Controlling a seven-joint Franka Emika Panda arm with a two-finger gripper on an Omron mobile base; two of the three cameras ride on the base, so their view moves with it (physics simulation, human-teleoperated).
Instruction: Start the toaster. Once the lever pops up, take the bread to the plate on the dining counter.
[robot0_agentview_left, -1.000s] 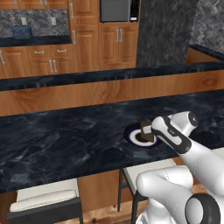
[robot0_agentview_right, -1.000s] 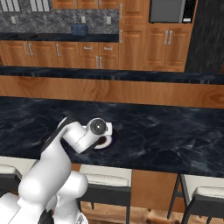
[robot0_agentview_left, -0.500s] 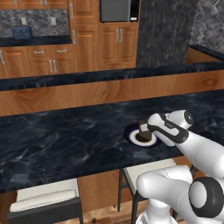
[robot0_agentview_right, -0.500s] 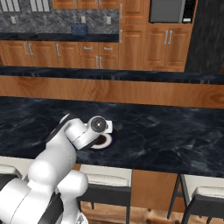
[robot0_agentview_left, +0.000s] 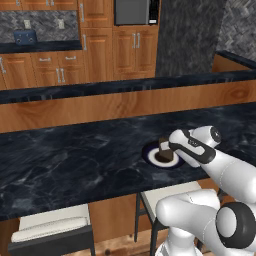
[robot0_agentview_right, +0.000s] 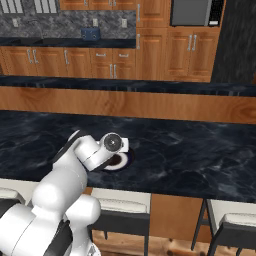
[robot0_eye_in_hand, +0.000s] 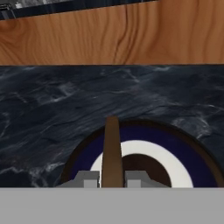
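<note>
Holding the bread (robot0_eye_in_hand: 112, 151) edge-on in the pincer (robot0_eye_in_hand: 112, 179), jaws clamped narrow on its two flat faces, directly above the plate (robot0_eye_in_hand: 188, 153). Hanging upright, long axis running away from the hand toward the wooden ledge (robot0_eye_in_hand: 109, 37), lower edge over the dark brown centre; touching or just clear, cannot tell. Sitting on the table (robot0_agentview_left: 75, 160), near its front edge, the plate (robot0_agentview_left: 150, 152) with the bread (robot0_agentview_left: 163, 145) over it. Looking thin, brown, darker at the crust. Needing, by judgement, only a short straight lowering and a release.
</note>
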